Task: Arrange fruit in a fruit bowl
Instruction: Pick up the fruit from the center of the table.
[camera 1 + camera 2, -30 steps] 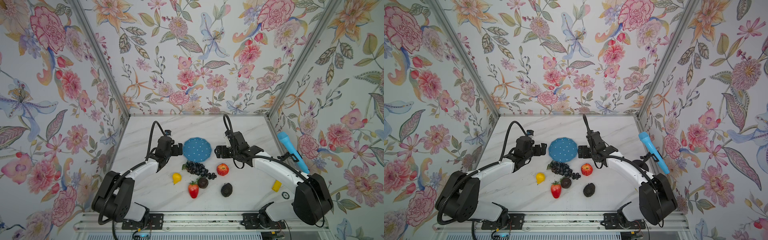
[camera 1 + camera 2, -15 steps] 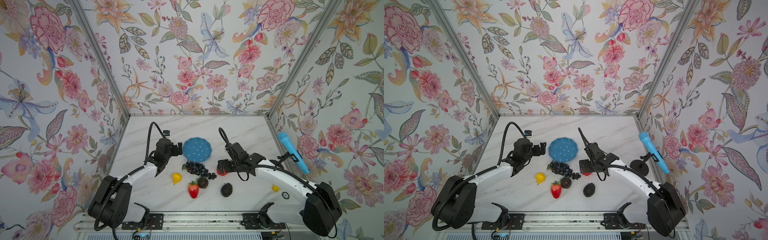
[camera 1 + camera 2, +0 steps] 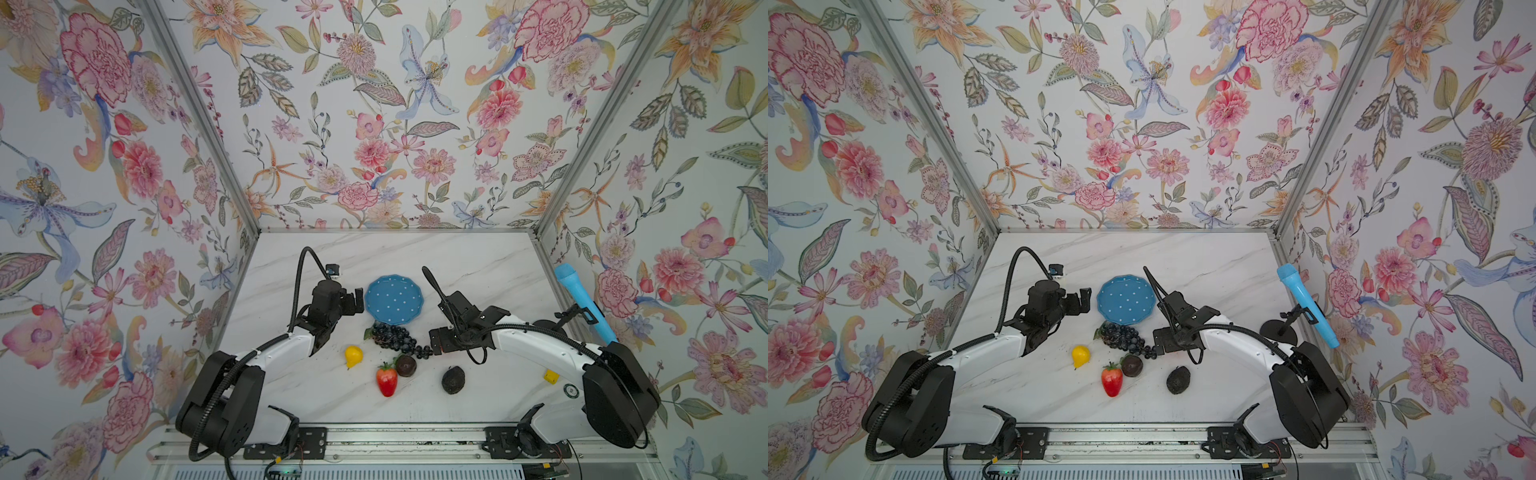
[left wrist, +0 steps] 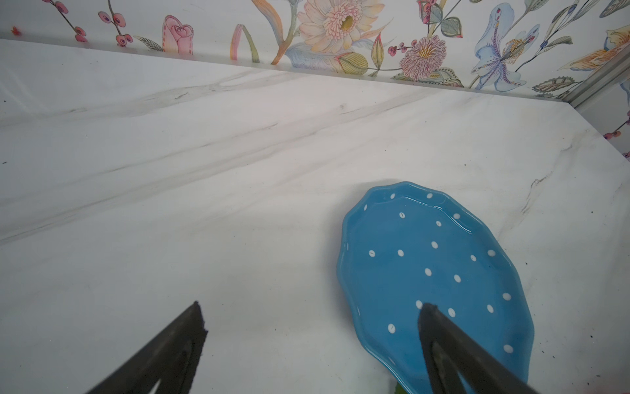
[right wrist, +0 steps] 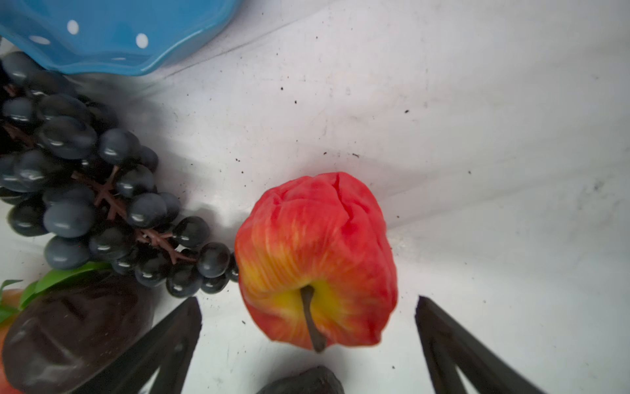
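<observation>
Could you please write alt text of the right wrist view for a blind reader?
A red-yellow apple lies on the white marble table between the open fingers of the right tool, untouched. Beside it lies a dark grape bunch, with the blue dotted dish beyond and a dark brown fruit nearby.

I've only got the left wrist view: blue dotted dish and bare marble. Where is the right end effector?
Observer: The right end effector is low at the apple, open, straddling it, not gripping.
Operator: Where's the other fruit?
Observer: In both top views the grape bunch lies beside the near rim of the dish. The yellow fruit, strawberry, dark round fruit and avocado lie nearer the robot.
Operator: Anything crowding the apple?
Observer: In the right wrist view, the bunch's end grapes appear to touch its side.
</observation>
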Robot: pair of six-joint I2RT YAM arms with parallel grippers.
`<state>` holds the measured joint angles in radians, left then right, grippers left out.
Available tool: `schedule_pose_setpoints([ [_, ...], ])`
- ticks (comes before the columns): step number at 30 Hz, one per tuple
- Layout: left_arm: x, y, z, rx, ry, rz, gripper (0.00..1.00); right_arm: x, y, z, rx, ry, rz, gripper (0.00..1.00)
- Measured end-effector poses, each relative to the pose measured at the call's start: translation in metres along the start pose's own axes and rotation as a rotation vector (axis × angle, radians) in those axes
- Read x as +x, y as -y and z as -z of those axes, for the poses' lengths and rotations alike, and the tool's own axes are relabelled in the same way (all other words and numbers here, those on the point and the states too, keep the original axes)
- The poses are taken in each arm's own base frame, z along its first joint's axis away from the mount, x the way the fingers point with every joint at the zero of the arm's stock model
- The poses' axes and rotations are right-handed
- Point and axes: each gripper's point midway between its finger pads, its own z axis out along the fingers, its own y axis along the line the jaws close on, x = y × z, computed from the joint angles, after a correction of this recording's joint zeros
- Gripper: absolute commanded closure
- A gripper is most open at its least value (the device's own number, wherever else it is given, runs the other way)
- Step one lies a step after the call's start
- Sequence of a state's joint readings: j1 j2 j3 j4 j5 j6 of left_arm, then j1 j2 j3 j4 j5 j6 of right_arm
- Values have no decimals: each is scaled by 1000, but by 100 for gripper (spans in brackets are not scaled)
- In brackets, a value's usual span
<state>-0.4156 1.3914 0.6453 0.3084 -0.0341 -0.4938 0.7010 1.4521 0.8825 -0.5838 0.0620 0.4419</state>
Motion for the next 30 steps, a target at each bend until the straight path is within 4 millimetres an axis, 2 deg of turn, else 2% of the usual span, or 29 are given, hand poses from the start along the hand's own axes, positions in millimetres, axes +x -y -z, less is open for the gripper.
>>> schedule_pose_setpoints([
  [7, -2, 0, 0, 2, 7, 1, 1, 3, 2, -11, 18, -30, -2, 14],
  [13, -1, 0, 0, 2, 5, 1, 1, -12, -4, -7, 3, 7, -3, 22],
  [23, 0, 0, 0, 1, 5, 1, 1, -16, -3, -16, 18, -6, -3, 26],
  [30, 0, 0, 0, 1, 4, 1, 1, -16, -2, -20, 33, -11, -2, 23],
])
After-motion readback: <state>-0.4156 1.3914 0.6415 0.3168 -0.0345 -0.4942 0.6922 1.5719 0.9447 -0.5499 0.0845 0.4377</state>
